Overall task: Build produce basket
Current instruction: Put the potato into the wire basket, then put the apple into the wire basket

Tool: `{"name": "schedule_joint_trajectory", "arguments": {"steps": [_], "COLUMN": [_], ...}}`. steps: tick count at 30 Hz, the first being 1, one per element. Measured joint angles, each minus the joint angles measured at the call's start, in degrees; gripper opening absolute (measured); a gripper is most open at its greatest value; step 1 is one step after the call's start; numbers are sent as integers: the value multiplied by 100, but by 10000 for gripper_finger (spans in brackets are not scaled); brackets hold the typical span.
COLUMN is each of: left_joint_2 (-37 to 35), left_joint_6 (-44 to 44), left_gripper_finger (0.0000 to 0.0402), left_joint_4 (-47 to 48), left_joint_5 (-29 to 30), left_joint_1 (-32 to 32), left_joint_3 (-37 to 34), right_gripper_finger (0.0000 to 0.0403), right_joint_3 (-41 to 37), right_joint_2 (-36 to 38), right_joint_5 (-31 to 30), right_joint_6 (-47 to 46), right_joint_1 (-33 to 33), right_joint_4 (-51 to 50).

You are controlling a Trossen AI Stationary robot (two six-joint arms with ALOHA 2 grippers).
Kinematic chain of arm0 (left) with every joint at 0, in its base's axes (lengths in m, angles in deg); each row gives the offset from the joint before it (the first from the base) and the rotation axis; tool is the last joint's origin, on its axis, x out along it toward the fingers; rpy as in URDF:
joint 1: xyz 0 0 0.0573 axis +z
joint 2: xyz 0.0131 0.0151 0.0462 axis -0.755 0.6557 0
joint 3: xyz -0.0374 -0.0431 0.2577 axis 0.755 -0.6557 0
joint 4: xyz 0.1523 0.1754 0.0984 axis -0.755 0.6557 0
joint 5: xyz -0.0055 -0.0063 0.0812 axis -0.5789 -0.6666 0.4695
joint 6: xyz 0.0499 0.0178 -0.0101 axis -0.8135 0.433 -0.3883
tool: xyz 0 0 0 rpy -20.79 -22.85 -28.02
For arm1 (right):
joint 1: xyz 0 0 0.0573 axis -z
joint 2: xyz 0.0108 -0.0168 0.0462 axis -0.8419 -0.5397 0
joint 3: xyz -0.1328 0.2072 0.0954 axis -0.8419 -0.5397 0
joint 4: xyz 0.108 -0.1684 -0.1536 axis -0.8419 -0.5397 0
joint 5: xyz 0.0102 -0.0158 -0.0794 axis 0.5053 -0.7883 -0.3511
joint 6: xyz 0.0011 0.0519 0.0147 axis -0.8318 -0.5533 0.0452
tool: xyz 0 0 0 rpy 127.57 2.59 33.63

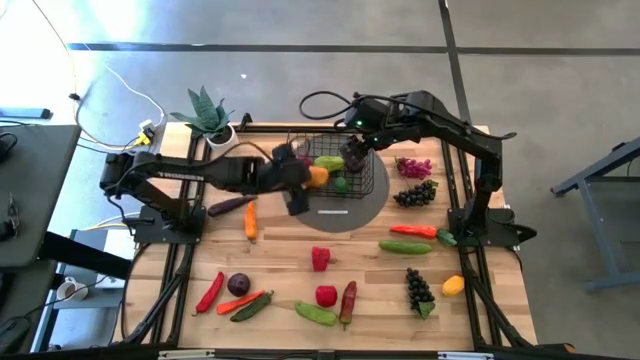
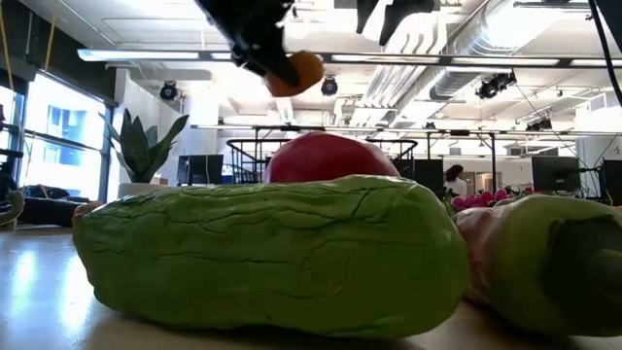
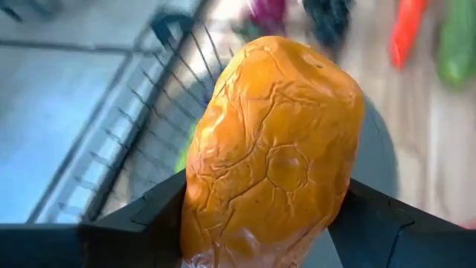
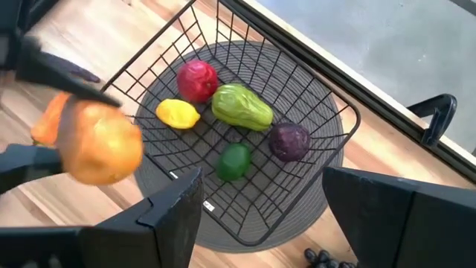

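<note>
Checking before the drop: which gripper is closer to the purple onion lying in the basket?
Right. The right gripper, fingers open, hovers over the basket holding the purple onion. The left gripper, clamped on an orange pepper, is at the basket's opposite edge.

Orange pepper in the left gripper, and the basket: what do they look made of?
Orange pepper: looks like soft moulded plastic or foam, matte, with a wrinkled, creased skin; which one is unclear. Basket: thin black wire, probably coated metal, open grid sides and floor.
</note>
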Motion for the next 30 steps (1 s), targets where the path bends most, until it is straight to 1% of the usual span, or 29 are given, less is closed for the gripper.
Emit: {"name": "schedule_joint_trajectory", "arguments": {"steps": [3,8,17,19,22,27,30], "left_joint_2": [12,18,113,144,156,156,89], "left_joint_6": [-15,-68,72,200,231,241,188], "left_gripper_finger": [252,271,306,306,306,305,305], "left_joint_4": [-76,-129,-173,-209,-210,-210,-134], "left_joint_5": [-73,-721,-767,-807,-966,-1061,-1129], "left_joint_1": [251,570,860,926,1014,1076,1126], "left_joint_3": [-2,-2,-2,-2,-2,-2,-2], "right_gripper_finger": [256,257,257,257,257,257,257], "right_joint_3": [0,0,0,0,-2,-2,-2], "right_joint_2": [0,0,0,0,0,0,0], "right_joint_5": [-1,-1,1,23,40,48,181], "right_joint_6": [-40,-168,-174,-152,-1,274,463], "right_joint_1": [-2,-5,-4,-4,14,17,15], "right_joint_4": [1,-1,-1,1,0,-1,-1]}}
